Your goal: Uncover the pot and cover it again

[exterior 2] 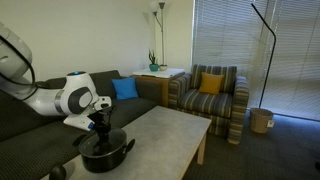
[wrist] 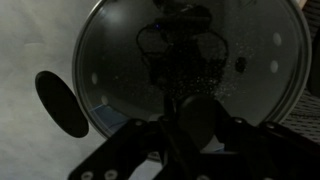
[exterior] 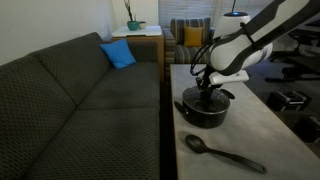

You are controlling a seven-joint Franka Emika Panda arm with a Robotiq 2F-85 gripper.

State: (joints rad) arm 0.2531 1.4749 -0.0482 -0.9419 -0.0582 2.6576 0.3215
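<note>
a: how do the jaws stand?

b: pinched in tight on the knob (wrist: 200,118) at the middle of the lid (wrist: 120,60), as the wrist view shows. nothing else is in them.

a: and the lid?

b: it sits flat on the pot (exterior: 203,112), rim to rim, and as far as i can tell it is not yet lifted. the pot stands on the coffee table (exterior: 265,125), near the edge by the sofa (exterior: 80,90). the spoon (exterior: 218,153) lies apart from it, nearer the camera.

a: how will the lid handle?

b: it looks like glass in a metal rim, so stiff, smooth, likely breakable, with some weight. the knob is the one good hold. it is central, so the lid should hang level. i'd judge a straight lift, then a gentle set-down so it seats without a knock.

a: the pot itself?

b: probably heavy enough to stay put when the lid comes up.
</note>
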